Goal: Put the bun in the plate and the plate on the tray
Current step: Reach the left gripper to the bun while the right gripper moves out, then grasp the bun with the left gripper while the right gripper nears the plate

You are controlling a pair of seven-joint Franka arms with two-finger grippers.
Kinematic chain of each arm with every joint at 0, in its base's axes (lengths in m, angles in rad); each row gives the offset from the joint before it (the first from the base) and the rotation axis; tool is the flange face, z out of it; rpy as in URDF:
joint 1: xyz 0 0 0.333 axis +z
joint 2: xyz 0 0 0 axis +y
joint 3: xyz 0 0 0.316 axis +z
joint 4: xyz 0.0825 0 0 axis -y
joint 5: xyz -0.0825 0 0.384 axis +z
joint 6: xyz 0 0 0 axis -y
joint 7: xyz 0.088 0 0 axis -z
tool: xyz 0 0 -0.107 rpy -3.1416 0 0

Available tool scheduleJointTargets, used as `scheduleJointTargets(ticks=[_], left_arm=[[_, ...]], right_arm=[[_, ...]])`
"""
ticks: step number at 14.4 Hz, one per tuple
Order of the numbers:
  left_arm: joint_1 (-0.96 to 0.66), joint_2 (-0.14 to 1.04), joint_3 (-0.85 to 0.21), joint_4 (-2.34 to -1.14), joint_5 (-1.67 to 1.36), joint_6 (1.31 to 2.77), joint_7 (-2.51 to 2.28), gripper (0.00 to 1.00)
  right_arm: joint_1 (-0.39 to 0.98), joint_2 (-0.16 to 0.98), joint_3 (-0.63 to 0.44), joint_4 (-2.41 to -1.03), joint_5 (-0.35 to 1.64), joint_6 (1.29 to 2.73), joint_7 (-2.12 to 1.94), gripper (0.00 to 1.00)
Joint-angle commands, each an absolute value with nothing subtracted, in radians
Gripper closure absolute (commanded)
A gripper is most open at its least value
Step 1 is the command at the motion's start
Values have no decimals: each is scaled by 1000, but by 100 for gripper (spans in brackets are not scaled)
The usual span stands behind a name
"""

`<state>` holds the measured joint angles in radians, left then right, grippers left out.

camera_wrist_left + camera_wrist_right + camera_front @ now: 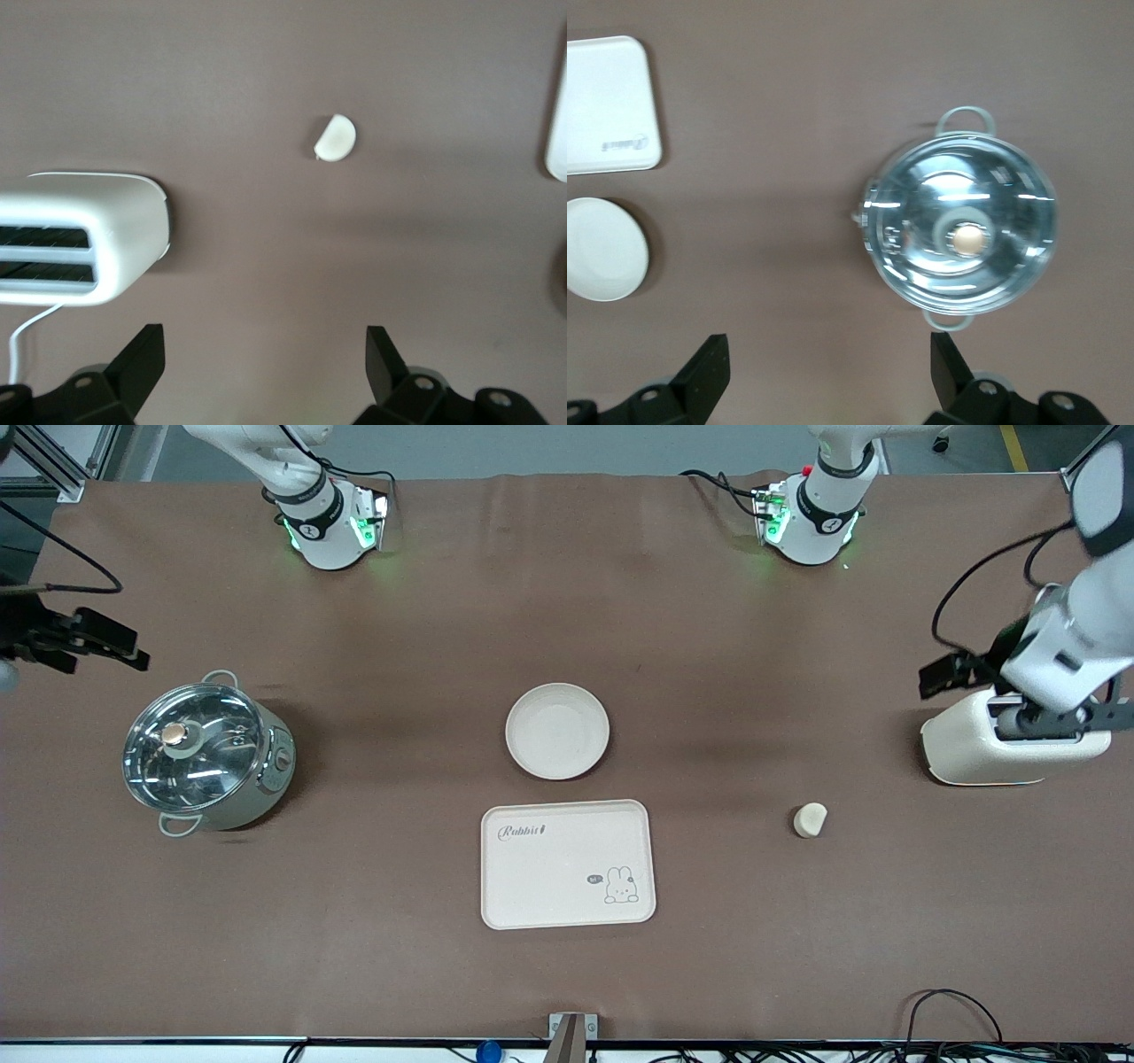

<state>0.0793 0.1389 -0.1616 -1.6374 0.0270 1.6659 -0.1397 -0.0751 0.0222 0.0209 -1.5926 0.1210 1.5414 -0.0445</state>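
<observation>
The bun (pixel 810 819), a small cream lump, lies on the brown table toward the left arm's end; it also shows in the left wrist view (pixel 336 139). The round plate (pixel 557 731) sits mid-table and looks bare, and the Rabbit tray (pixel 567 864) lies just nearer to the front camera. Both show in the right wrist view, the plate (pixel 602 250) and the tray (pixel 607 106). My left gripper (pixel 935 676) (pixel 266 359) is open and empty, up beside the toaster. My right gripper (pixel 124 648) (pixel 828 363) is open and empty, up near the pot.
A cream toaster (pixel 974 748) (pixel 80 235) stands at the left arm's end, farther from the front camera than the bun. A steel pot with a glass lid (pixel 208 753) (pixel 961 232) stands at the right arm's end.
</observation>
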Motion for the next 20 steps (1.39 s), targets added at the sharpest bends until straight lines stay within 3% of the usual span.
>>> scheduleJointTargets(ticks=[1, 9, 12, 16, 20], left_arm=[[89, 211, -164, -1692, 40, 1814, -207, 0], [75, 466, -178, -1750, 29, 2172, -308, 0], [54, 566, -179, -1749, 28, 2273, -339, 0], [32, 636, -179, -1750, 28, 2333, -380, 1], [34, 664, -179, -1750, 28, 2333, -379, 36]], right_arm=[[-63, 49, 21, -1660, 169, 1579, -51, 0], [31, 201, 21, -1661, 204, 1658, -25, 0], [37, 280, 25, -1652, 348, 1696, -28, 0], [133, 357, 23, -1646, 330, 1824, 44, 0], [173, 399, 26, -1649, 365, 1874, 54, 0]])
